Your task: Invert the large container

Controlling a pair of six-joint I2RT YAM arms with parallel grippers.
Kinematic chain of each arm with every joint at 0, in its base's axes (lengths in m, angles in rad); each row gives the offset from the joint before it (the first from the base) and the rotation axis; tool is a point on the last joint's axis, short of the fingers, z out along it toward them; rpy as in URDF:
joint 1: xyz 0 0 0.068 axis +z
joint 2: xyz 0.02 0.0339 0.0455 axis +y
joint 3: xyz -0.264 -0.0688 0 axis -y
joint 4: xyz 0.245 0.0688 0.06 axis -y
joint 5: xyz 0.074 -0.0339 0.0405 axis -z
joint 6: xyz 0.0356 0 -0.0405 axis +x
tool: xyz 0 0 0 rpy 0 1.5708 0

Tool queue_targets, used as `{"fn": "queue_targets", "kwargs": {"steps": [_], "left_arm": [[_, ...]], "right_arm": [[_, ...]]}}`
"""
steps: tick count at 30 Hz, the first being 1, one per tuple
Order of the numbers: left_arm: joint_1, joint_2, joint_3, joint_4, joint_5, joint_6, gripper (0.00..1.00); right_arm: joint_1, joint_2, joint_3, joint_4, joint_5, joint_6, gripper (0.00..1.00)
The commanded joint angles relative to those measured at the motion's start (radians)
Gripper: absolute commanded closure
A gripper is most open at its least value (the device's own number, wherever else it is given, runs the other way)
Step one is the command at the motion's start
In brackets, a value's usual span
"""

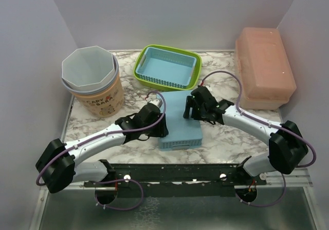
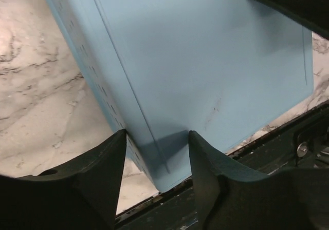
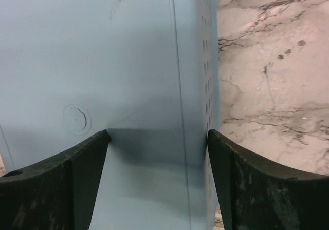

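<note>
The left end effector [image 1: 160,130] stands about half open astride the near left edge of the large container [image 1: 182,130]. One finger is outside the perforated wall and one over the flat base, clamping nothing that I can see. The pale blue container lies mid-desk [image 1: 226,137] between the arms, base up, its long axis running away from their bases. The right end effector [image 1: 191,109], wide open and empty, straddles the right edge farther back; both look equally near.

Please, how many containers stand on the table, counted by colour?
Blue: 2, centre basket and nested basket
Green: 1, green basket
Pink: 1, pink box
White: 1, white bin
Tan: 1, tan bucket
Total: 6
</note>
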Motion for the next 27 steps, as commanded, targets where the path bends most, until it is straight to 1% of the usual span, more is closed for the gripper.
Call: {"fn": "queue_targets", "kwargs": {"steps": [1, 5, 8, 10, 12, 14, 15, 16, 18, 20, 22, 23, 25, 26, 27], "left_arm": [[-0.072, 0.019, 0.005, 0.072, 0.074, -0.037, 0.49], [-0.168, 0.023, 0.000, 0.181, 0.103, -0.073, 0.51], [-0.232, 0.082, 0.029, 0.204, 0.062, -0.055, 0.51], [-0.259, 0.108, 0.049, 0.199, 0.065, -0.048, 0.51], [-0.282, 0.098, 0.043, 0.197, 0.022, -0.069, 0.50], [-0.283, 0.067, 0.028, 0.190, -0.029, -0.076, 0.45], [-0.283, 0.052, 0.029, 0.170, -0.060, -0.066, 0.42], [-0.283, 0.033, 0.038, 0.142, -0.097, -0.056, 0.39], [-0.282, -0.007, 0.060, 0.091, -0.167, -0.035, 0.31], [-0.282, -0.047, 0.075, 0.059, -0.234, -0.016, 0.21], [-0.270, -0.079, 0.089, 0.033, -0.303, -0.011, 0.06], [-0.242, -0.089, 0.099, 0.022, -0.315, -0.009, 0.02], [-0.148, -0.081, 0.122, 0.012, -0.277, 0.012, 0.01], [-0.062, -0.065, 0.138, 0.011, -0.233, 0.035, 0.01], [-0.007, -0.042, 0.163, 0.006, -0.182, 0.059, 0.01]], "right_arm": [[-0.003, 0.006, 0.050, -0.116, 0.135, -0.047, 0.20], [-0.003, -0.045, 0.044, -0.067, 0.130, -0.095, 0.20], [-0.003, -0.066, 0.023, -0.032, 0.198, -0.109, 0.15], [-0.004, -0.058, 0.066, -0.105, 0.297, -0.072, 0.12], [-0.004, -0.050, 0.101, -0.185, 0.391, -0.030, 0.07], [-0.004, -0.064, 0.114, -0.275, 0.494, 0.103, 0.06], [-0.005, -0.081, 0.106, -0.315, 0.534, 0.181, 0.06], [-0.005, -0.101, 0.096, -0.357, 0.554, 0.252, 0.01], [-0.006, -0.154, 0.070, -0.450, 0.583, 0.409, 0.00], [-0.006, -0.232, 0.021, -0.452, 0.554, 0.429, 0.00], [-0.006, -0.316, -0.055, -0.376, 0.480, 0.405, 0.00], [-0.006, -0.355, -0.095, -0.321, 0.429, 0.386, 0.00], [-0.005, -0.421, -0.142, -0.274, 0.332, 0.419, 0.00], [-0.006, -0.451, -0.159, -0.267, 0.299, 0.437, 0.00], [-0.006, -0.479, -0.174, -0.270, 0.281, 0.464, 0.00]]}}
